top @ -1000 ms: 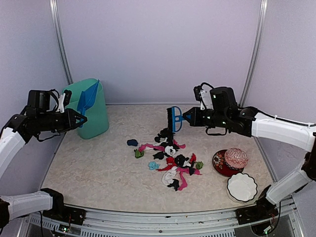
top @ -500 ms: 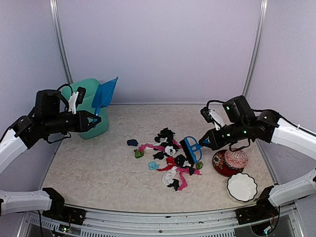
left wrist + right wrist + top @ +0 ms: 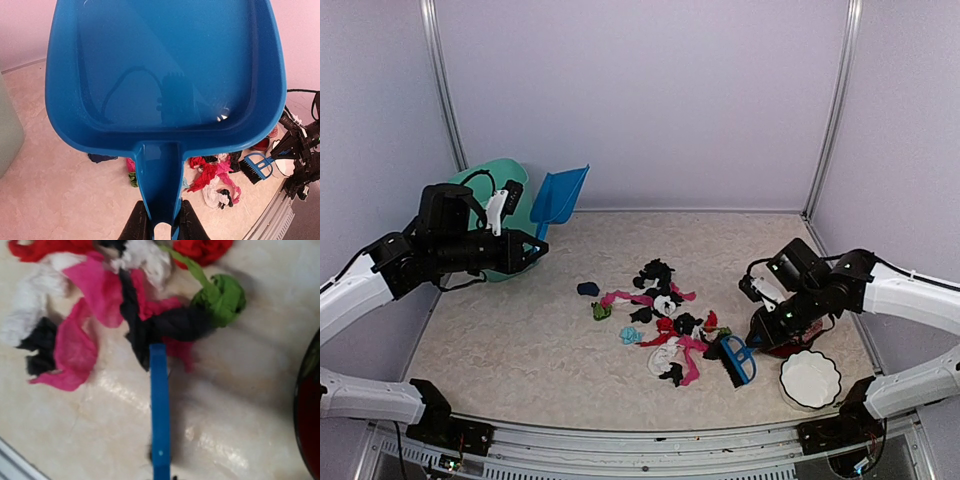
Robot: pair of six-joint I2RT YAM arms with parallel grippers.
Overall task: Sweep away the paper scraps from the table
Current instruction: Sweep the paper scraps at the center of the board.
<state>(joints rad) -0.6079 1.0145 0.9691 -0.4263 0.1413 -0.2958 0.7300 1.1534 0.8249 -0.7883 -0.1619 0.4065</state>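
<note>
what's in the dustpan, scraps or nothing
Empty. The left wrist view looks straight into the dustpan and its blue inside is bare. The scraps all lie on the table.

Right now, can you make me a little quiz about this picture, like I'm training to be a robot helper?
1. Which tool holds the blue dustpan, left or right?
2. Where is the blue brush? A: down at the edge of the paper scraps. B: high up in the air. C: far off in a back corner.
3. True or false: the blue dustpan lies flat on the table.

Key:
1. The left tool, pinching its handle.
2. A.
3. False. It is held up in the air, with nothing in it.
</note>
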